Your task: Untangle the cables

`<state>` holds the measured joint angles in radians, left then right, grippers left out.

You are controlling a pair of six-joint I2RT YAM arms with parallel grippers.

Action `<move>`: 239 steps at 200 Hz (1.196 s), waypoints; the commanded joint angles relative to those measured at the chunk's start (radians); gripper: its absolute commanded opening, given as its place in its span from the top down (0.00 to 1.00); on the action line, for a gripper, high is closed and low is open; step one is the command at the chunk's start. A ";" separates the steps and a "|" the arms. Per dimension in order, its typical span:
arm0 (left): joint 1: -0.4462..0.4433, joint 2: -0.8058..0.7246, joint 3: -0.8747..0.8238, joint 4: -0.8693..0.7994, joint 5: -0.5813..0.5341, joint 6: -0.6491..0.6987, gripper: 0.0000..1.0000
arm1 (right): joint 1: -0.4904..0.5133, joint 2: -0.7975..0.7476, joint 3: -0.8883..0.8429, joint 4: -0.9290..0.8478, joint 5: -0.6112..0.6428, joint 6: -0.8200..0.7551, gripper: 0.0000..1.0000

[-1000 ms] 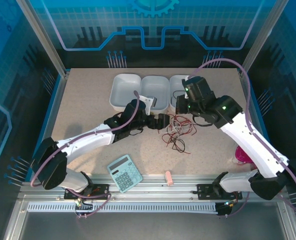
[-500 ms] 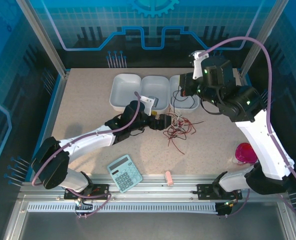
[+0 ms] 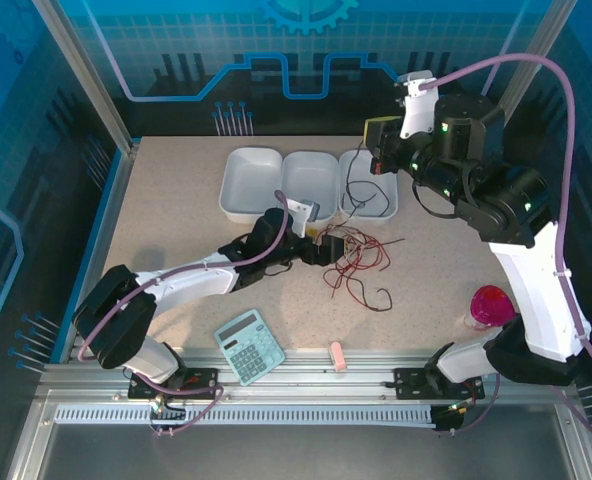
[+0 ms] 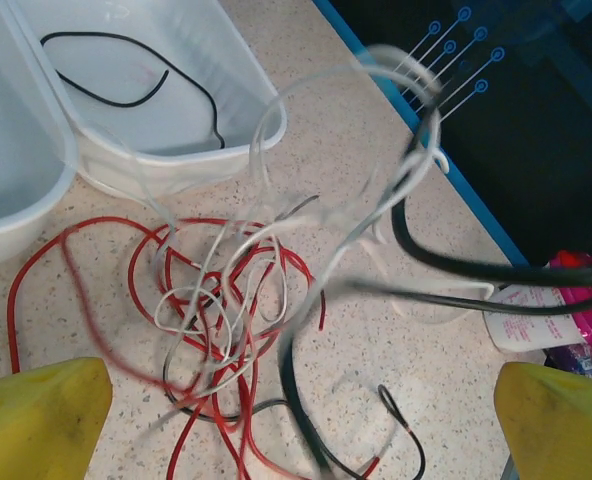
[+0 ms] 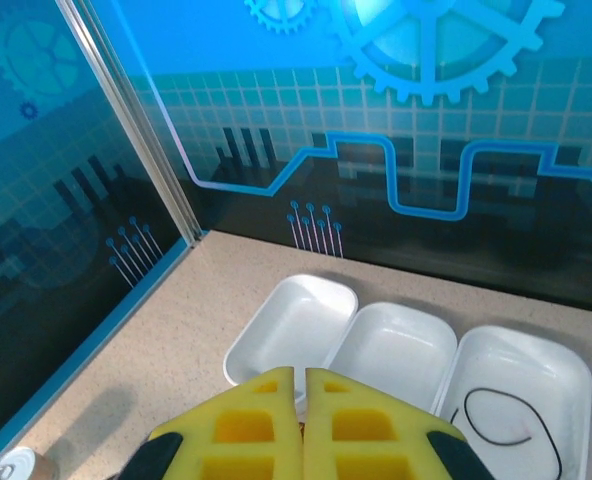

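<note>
Right hand (image 3: 376, 158), upper right of frame, is gripping a black strand (image 3: 349, 180) trailing down to the cables (image 3: 356, 262) lying mid-frame on the table (image 3: 176, 200); left hand (image 3: 328, 245) is hovering wide open beside them. Risk: pulling may be tightening knots, nothing pinning the tangle

There are three white trays (image 3: 309, 172), one calculator (image 3: 249, 346), one pink-capped bottle (image 3: 490, 305) and one small pink block (image 3: 337, 356). The red, white and black cables (image 3: 354, 258) are too tangled to count.
</note>
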<state>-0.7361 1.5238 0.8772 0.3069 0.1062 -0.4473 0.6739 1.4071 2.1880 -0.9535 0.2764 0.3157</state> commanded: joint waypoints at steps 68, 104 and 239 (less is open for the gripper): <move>0.042 -0.111 -0.118 0.074 -0.018 -0.062 0.01 | 0.012 -0.041 0.062 0.068 -0.035 -0.044 1.00; 0.042 -0.178 -0.165 0.128 -0.013 -0.027 0.05 | 0.012 -0.060 0.054 0.084 -0.093 -0.035 1.00; 0.066 -0.020 -0.385 0.689 0.201 0.114 0.12 | 0.012 -0.091 0.088 0.110 -0.068 -0.009 1.00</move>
<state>-0.6712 1.4631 0.4751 0.8661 0.2611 -0.3225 0.6739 1.3285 2.2246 -0.8799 0.2012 0.2981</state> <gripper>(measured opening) 0.874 0.063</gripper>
